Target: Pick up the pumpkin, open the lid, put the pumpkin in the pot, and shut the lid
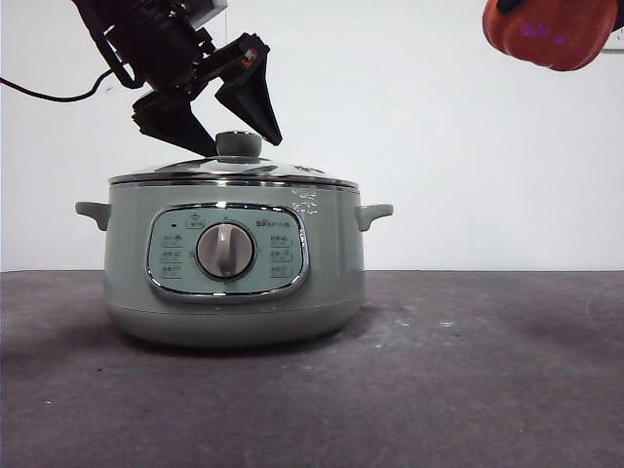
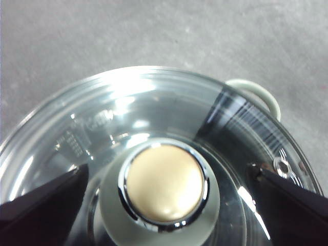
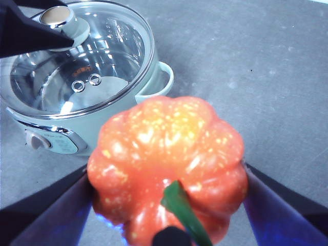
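Pumpkin [image 3: 166,166] clamped between the jaws of the right gripper [image 3: 166,205], one dark jaw pressed against each flank, green stem [image 3: 182,212] pointing back toward the wrist; carried high in the air, well off the grey table [image 1: 468,370] and showing in the front view only as an orange bulge [image 1: 554,31] at the top corner, far to the side of the pot [image 1: 234,273] and above the level of its rim. Beyond the held pumpkin in the right wrist view, pot [image 3: 66,136] standing on the table, lid [image 3: 84,66] seated flat on the rim, interior visible through the glass. Lid [image 2: 154,118] directly under the left gripper [image 2: 166,187], jaws spread wide apart, one on either side of the round knob [image 2: 165,184], neither touching it; knob centred in the gap between the tips. In the front view, left gripper [image 1: 226,125] slanting down from the upper corner, both black tips just above the dome of the lid [image 1: 234,174] and flanking the knob [image 1: 239,144]. Dial [image 1: 225,251] facing forward on the chrome-framed panel, side handles [image 1: 374,213] sticking out at either side.
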Tool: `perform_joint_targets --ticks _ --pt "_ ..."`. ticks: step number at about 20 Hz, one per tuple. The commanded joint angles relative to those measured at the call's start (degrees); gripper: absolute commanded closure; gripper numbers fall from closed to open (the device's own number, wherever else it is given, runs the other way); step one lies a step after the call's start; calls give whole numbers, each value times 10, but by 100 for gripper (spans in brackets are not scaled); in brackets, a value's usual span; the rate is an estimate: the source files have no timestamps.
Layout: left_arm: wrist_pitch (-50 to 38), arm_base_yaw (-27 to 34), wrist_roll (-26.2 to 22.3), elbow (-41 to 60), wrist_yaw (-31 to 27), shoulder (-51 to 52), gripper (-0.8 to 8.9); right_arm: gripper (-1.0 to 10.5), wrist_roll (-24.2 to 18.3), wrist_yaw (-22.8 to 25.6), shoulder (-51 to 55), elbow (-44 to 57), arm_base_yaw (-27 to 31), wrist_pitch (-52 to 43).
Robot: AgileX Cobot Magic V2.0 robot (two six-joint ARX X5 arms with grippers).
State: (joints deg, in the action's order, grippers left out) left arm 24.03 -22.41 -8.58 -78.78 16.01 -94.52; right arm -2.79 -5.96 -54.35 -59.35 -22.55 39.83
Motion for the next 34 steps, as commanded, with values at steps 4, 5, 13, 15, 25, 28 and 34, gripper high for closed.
perform_joint_targets --ticks 4,5,13,15,25,28,34 --pt "1 -1 -7 0 2 -7 681 955 3 0 1 -1 -1 -3" --pt "1 -2 -7 0 3 -7 724 955 3 0 1 -1 -1 -3" --pt "0 -1 -5 0 6 -5 822 955 3 1 1 -1 -1 -3" --pt "-1 -1 -4 0 6 1 822 955 3 1 1 -1 -1 -3" --pt "5 0 9 -1 3 95 822 956 3 -1 -1 -1 -2 -17" --pt "30 0 9 -1 -25 153 822 958 4 -31 -12 -1 -3 -52" --pt "125 0 9 -1 -71 300 822 959 4 -46 -116 -30 -49 -121"
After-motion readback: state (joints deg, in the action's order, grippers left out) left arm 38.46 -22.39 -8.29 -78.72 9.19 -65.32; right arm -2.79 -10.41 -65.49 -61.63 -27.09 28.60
